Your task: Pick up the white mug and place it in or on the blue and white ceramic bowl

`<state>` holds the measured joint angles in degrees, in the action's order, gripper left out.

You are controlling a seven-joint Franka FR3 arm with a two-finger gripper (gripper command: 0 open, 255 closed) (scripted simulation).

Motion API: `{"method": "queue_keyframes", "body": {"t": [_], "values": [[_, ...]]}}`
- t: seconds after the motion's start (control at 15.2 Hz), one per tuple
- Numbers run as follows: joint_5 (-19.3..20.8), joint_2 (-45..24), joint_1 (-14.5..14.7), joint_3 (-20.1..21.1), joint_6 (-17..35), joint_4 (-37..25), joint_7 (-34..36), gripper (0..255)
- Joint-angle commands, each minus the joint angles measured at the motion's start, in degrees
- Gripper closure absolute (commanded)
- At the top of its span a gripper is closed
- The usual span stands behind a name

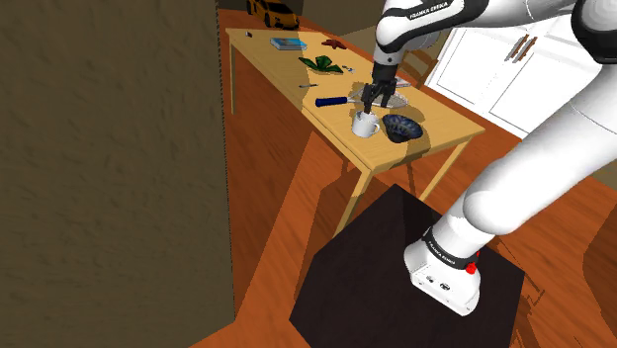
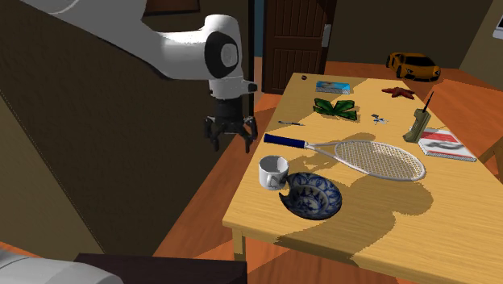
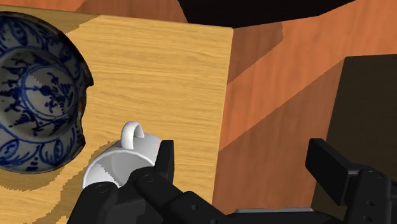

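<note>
Approach step, read in the second exterior view: the all-black two-finger gripper point(image 2: 230, 142), spread and empty, hovers at 10 o'clock of the white handled mug point(image 2: 272, 171), which stands on the wooden table point(image 2: 387, 222) with the blue-and-white ceramic bowl point(image 2: 313, 195) just beside it at 4 o'clock; the next move should centre the gripper over the mug and descend.

Table point(image 3: 165, 70) grained wood; mug point(image 3: 121, 162) smooth, glossy; bowl point(image 3: 38, 95) glazed ceramic

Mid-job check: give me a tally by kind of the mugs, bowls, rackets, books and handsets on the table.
Mugs: 1, the white mug
Bowls: 1, the blue and white bowl
Rackets: 1, the tennis racket
Books: 2, the blue book and the red and white book
Handsets: 1, the handset
Total: 6
</note>
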<state>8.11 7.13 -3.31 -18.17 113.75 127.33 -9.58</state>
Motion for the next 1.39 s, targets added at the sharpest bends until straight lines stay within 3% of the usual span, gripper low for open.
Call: {"method": "queue_keyframes", "body": {"t": [0.0, 0.59, 1.32], "values": [[-1.19, -4.48, -0.28, -0.82, 1.49, -2.96, -1.68, 0], [-8.42, -25.40, -4.14, -1.97, 5.87, -18.54, -9.52, 0], [-9.44, -28.36, -4.87, -1.57, 11.12, -16.14, -10.24, 0]]}}
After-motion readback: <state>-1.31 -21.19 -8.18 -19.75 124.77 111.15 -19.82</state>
